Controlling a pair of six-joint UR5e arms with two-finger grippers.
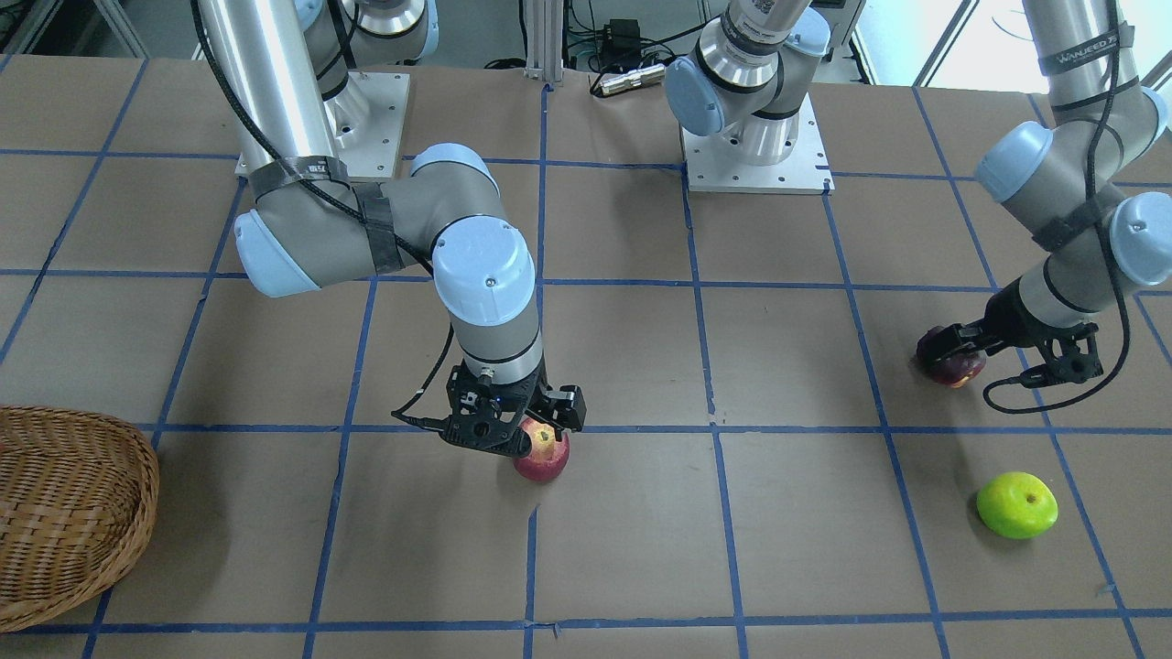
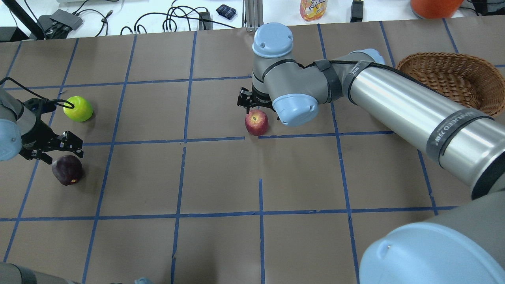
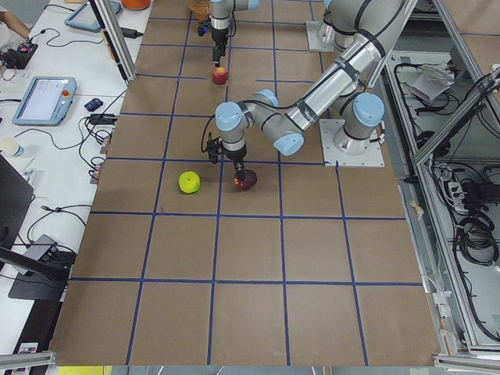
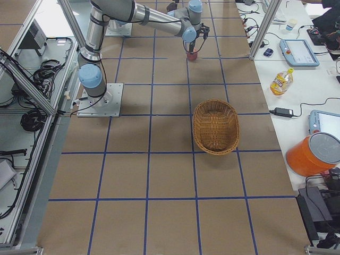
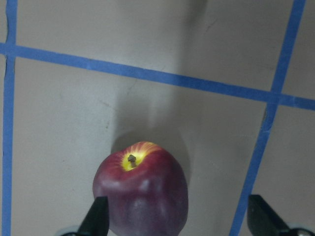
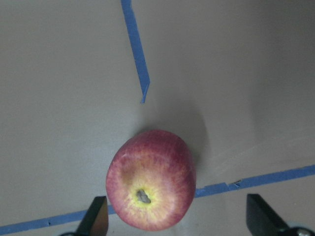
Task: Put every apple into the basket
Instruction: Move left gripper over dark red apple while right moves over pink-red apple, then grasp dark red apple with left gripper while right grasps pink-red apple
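The red apple (image 1: pixel 542 456) with a yellowish top rests near the table's middle. My right gripper (image 1: pixel 526 428) hangs just over it, open; in the right wrist view the apple (image 6: pixel 150 179) lies between the fingers, nearer the left fingertip (image 6: pixel 97 216). The dark maroon apple (image 2: pixel 67 169) sits below my open left gripper (image 2: pixel 51 148); in the left wrist view it (image 5: pixel 142 194) is close against the left fingertip (image 5: pixel 100 216). The lime green apple (image 2: pixel 78 109) lies free beside it. The wicker basket (image 2: pixel 446 57) stands on my right with nothing in it.
Blue tape lines grid the brown table (image 1: pixel 787 549). Two arm base plates (image 1: pixel 755 165) stand at the robot's edge. Past the far edge are cables (image 2: pixel 173 21), a bottle (image 2: pixel 313 8) and an orange container (image 2: pixel 434 6).
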